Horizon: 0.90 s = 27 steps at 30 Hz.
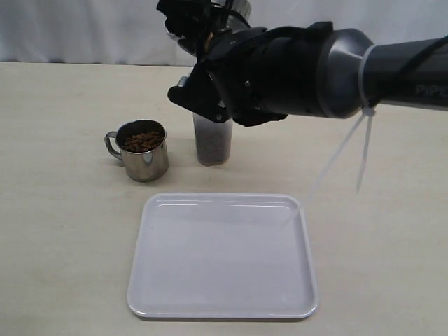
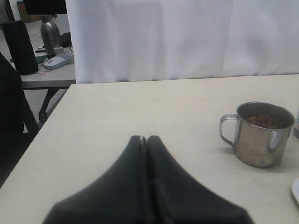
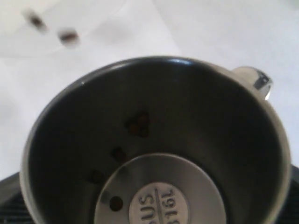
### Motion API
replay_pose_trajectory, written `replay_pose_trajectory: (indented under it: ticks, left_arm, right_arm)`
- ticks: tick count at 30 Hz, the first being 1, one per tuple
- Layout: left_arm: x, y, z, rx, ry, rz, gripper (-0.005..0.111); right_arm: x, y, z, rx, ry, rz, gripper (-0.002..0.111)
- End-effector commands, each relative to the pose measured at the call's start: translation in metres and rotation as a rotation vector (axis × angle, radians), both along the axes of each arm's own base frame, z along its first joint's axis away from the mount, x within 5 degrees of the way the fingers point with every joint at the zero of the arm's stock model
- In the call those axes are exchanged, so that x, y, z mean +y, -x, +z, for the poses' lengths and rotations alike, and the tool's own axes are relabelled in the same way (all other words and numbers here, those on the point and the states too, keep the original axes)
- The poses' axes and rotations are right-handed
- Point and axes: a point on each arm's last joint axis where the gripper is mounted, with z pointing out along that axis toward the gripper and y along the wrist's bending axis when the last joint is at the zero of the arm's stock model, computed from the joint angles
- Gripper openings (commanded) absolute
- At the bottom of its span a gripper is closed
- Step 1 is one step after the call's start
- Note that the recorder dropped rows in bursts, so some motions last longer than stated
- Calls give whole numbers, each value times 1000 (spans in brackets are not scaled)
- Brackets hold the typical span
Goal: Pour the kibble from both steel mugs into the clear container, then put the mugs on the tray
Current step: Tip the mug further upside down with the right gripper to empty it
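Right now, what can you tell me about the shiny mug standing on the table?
The mug is short and round and looks like shiny steel, with mirror-like sides. Its one loop handle is on the side turned away from the clear cup. It stands upright on the tan table, beyond the white tray and apart from it. Small brown pellets sit inside, a little below the rim. Only the table touches it.

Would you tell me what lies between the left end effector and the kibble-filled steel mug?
Only bare tabletop, as the left wrist view shows, separates the left end effector from the kibble-filled steel mug.
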Motion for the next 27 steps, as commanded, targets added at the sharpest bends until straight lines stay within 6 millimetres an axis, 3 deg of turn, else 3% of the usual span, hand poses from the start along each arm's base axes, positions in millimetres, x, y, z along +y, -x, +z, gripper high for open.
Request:
replay_pose_trajectory:
  ticks: [1, 9, 12, 24, 27]
  left_arm:
    - [0, 0, 0, -8, 4, 0, 0]
    - [0, 0, 0, -8, 4, 0, 0]
    - [0, 0, 0, -8, 4, 0, 0]
    - [0, 0, 0, -6, 4, -1, 0]
    - [0, 0, 0, -6, 4, -1, 0]
  right_arm:
    - [3, 0, -7, -21, 64, -6, 5]
    - [5, 8, -5, -71, 109, -60, 5]
    - [1, 10, -13, -64, 146, -68, 5]
    - [5, 19, -5, -87, 93, -97, 5]
    - [6, 22, -3, -72, 3, -109, 5]
